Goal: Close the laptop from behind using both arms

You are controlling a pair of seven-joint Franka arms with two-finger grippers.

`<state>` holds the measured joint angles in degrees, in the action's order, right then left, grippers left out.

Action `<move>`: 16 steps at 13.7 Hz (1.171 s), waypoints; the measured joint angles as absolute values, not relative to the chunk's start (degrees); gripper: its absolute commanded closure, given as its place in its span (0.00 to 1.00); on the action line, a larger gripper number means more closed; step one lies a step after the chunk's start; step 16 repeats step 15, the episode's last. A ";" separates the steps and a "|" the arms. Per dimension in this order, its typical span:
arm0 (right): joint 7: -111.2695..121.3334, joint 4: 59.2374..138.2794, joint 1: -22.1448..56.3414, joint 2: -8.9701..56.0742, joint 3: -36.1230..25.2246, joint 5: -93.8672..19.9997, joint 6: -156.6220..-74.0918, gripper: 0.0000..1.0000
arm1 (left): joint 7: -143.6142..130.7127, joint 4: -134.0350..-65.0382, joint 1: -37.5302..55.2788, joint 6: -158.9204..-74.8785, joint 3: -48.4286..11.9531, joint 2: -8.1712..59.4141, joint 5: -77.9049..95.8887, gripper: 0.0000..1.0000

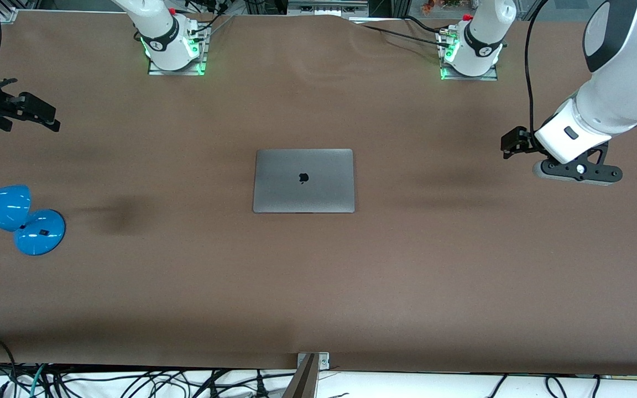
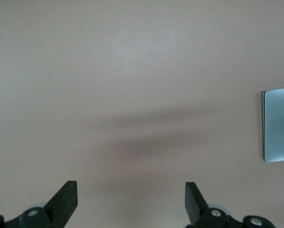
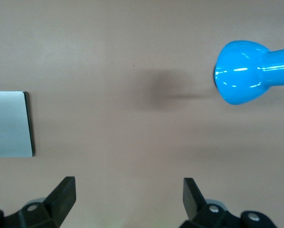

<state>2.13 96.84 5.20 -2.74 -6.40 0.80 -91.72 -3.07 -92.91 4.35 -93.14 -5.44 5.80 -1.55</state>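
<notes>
The laptop [image 1: 303, 181] lies flat on the brown table [image 1: 318, 287], about midway between the 2 arms' ends. Its lid is fully down, grey metal facing up, with the dark apple logo [image 1: 303, 177] in the middle of the lid. Nothing touches it.

The left hand [image 1: 513, 142] hangs in the air over bare table toward the left arm's end, well apart from the laptop. In the left wrist view its 2 fingers [image 2: 66, 199] stand wide apart with nothing between them, and only brown table shows under them; a corner of the laptop [image 2: 279, 124] sits at the edge of that view.

The right hand [image 1: 34, 113] hangs over the table at the right arm's end, also well apart from the laptop. In the right wrist view its fingers [image 3: 63, 197] are spread wide and hold nothing. That view shows one edge of the laptop [image 3: 9, 124] and the rounded head of a blue desk lamp [image 3: 241, 72].

The blue desk lamp [image 1: 17, 215] stands on the table at the right arm's end, nearer to the front camera than the right hand, its round base [image 1: 40, 232] resting on the surface.

Both arm bases, the left one [image 1: 470, 55] and the right one [image 1: 172, 50], show green lights.
</notes>
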 measured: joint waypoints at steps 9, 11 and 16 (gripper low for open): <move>2.13 96.84 5.09 -2.09 -5.36 0.81 -91.75 0.00 | -3.20 -85.35 4.47 -89.00 -1.78 7.35 -1.99 0.00; 2.13 96.84 5.09 -1.97 -5.36 0.81 -91.78 0.00 | -3.20 -85.09 4.54 -88.47 -1.72 7.27 -1.99 0.00; 2.13 96.77 5.09 -1.97 -5.34 0.81 -91.82 0.00 | -3.32 -85.09 4.73 -88.07 -1.72 7.18 -1.99 0.00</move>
